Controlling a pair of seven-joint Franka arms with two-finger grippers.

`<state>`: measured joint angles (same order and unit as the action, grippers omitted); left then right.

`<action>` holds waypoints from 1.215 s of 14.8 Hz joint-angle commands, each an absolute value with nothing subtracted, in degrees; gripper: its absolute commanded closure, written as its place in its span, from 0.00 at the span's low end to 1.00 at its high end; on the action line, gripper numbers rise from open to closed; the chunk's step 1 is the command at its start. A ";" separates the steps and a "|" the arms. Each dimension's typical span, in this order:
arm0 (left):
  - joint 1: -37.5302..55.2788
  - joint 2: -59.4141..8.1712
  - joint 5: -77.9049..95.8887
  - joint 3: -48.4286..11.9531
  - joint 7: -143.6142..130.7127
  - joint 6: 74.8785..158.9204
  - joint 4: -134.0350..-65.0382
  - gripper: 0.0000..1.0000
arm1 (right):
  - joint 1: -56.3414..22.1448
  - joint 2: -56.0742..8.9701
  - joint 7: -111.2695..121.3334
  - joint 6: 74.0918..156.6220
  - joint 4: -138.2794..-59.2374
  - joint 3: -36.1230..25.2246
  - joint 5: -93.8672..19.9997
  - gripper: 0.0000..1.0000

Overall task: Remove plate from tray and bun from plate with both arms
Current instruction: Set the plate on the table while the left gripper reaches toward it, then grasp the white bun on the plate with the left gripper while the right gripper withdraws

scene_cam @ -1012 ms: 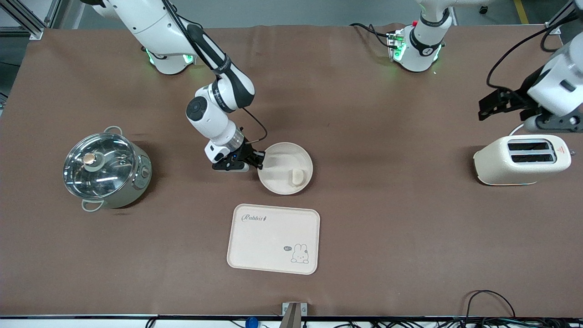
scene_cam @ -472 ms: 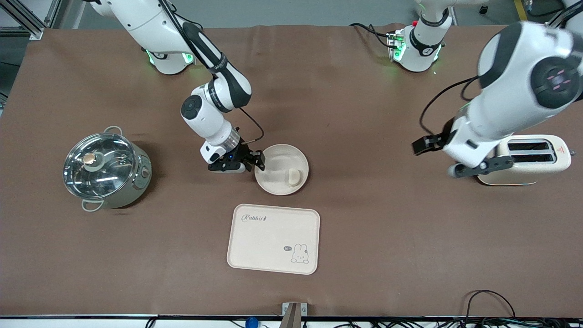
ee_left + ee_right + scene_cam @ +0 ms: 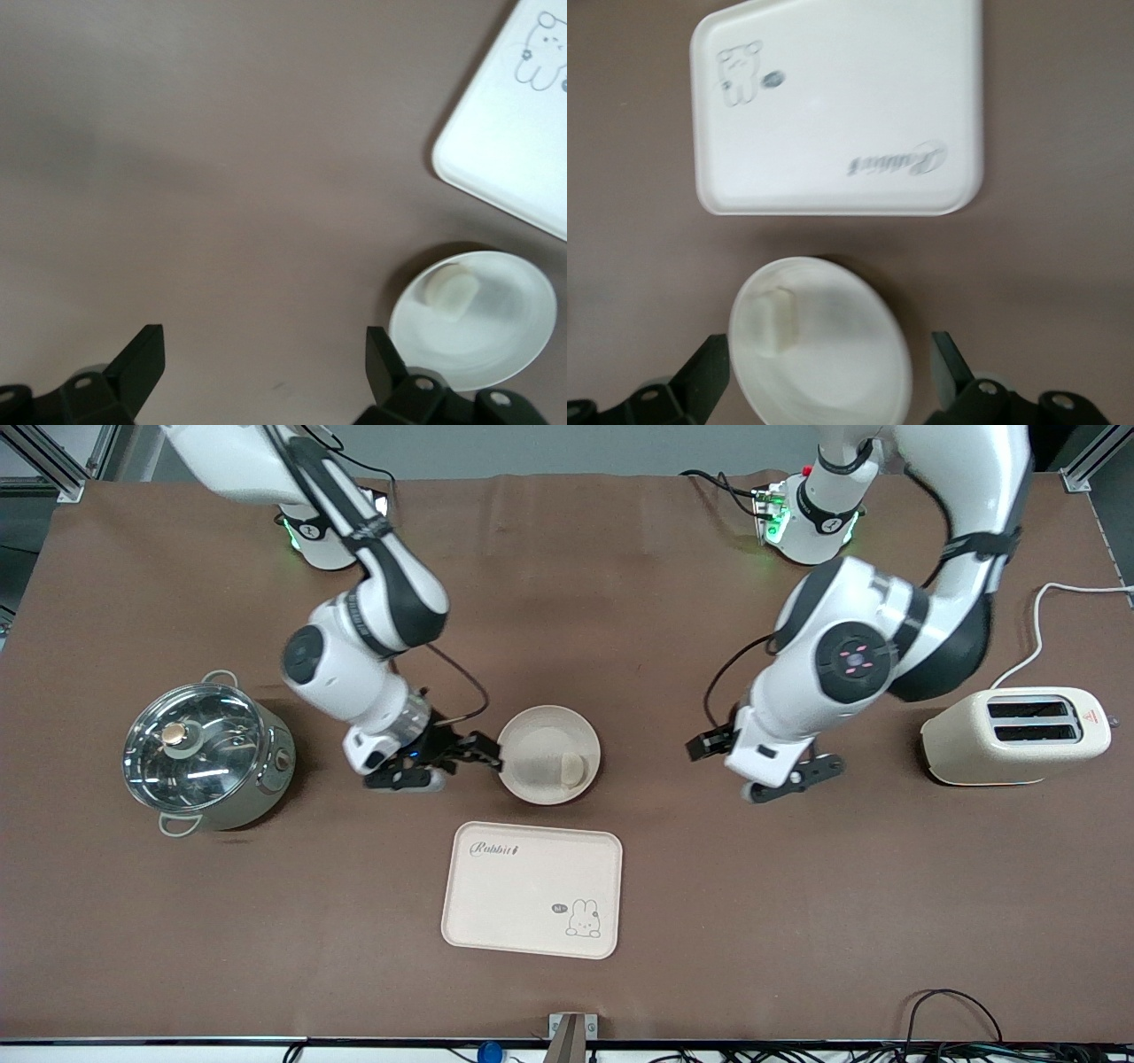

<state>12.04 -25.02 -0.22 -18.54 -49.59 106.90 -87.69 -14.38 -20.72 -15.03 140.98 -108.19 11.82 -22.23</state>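
The plate [image 3: 548,755] lies flat on the brown surface [image 3: 620,646], farther from the front camera than the tray [image 3: 532,889] and fully apart from it, so the first half of the task looks done. The tray is bare; only the "Rabbit" lettering and the small rabbit drawing show on it. The bun [image 3: 574,767] sits inside the plate, close to the rim on the side toward the left arm's end of the surface. That placing is prob. convenient, because the left arm is the one that can come to it from that end.

The right claw [image 3: 474,755] hangs well above the surface, just beside the plate rim on the side toward the right arm's end. Its fingers are spread wide and hold nothing (in the right wrist view the plate shows between the two tips [image 3: 831,372], a bit off from them). The plate seems to rest by its own weight.

The left claw [image 3: 753,766] is over bare surface, betw. the plate and the toaster [image 3: 1014,735], well apart from the bun. It is also open wide and empty; its wrist view has plate and bun off to one side, not betw. the fingers. So it must travel toward the plate before any grasp of the bun, I judge.

A pot with glass lid [image 3: 205,755] stands at the right arm's end, not involved.
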 commanded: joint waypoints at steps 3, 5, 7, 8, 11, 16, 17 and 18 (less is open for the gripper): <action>20.29 -31.62 -4.47 -18.54 -63.16 115.03 -86.57 0.00 | -1.08 -11.36 -8.46 119.06 -101.89 11.34 -11.61 0.00; 23.28 -34.79 -4.83 -18.54 -68.00 119.42 -86.66 0.02 | 2.54 -8.45 -5.11 108.25 -97.15 9.68 -9.60 0.00; 25.83 -37.87 -6.14 -18.46 -71.00 124.26 -86.66 0.05 | 1.15 -5.82 -3.35 99.53 -93.00 3.10 -6.52 0.00; 26.80 -39.10 -7.81 -18.37 -71.62 125.93 -86.66 0.07 | 0.53 -4.23 -2.90 97.23 -92.55 0.81 -6.07 0.00; 28.12 -42.53 -12.65 -18.46 -71.81 129.97 -86.57 0.20 | -0.88 0.60 -1.06 95.11 -92.46 -3.07 -4.06 0.00; 29.79 -46.23 -12.66 -17.84 -71.81 137.54 -86.13 0.26 | -0.26 1.23 -1.14 92.20 -90.00 -2.99 -0.53 0.00; 29.79 -46.93 -12.74 -17.75 -71.72 139.29 -86.13 0.26 | -0.35 1.06 -1.49 92.28 -89.74 -2.99 -0.53 0.00; 29.88 -47.46 -13.35 -17.67 -71.72 140.79 -86.13 0.27 | -0.35 1.05 -1.76 92.02 -89.65 -2.99 -0.53 0.00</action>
